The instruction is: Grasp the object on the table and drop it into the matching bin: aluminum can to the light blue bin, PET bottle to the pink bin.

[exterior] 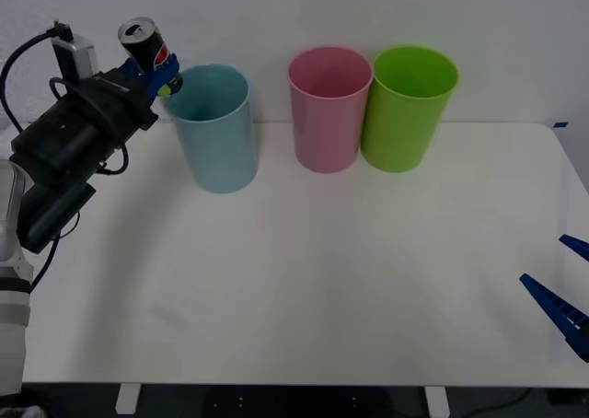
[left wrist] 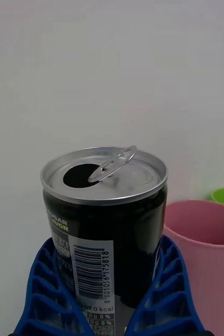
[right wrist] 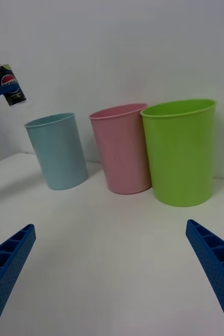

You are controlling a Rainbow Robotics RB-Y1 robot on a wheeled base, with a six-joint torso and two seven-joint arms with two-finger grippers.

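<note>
Left claw (exterior: 158,75) clamped on the can (exterior: 146,44), raised just left of the light blue bin (exterior: 214,129) rim. Pink bin (exterior: 329,109) stands right of it on the worktop (exterior: 322,271). Right claw (exterior: 563,298) apart, raised at near right.

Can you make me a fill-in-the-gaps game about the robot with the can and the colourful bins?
1. The left gripper holds the aluminum can up in the air beside the rim of the ____ bin.
2. The pink bin stands in the middle, between the light blue bin and the ____ bin.
3. The right gripper waits well above the table with its fingers ____.
4. The hole in the can's silver top is ____.

Missing words: light blue; lime green; open; open
</note>
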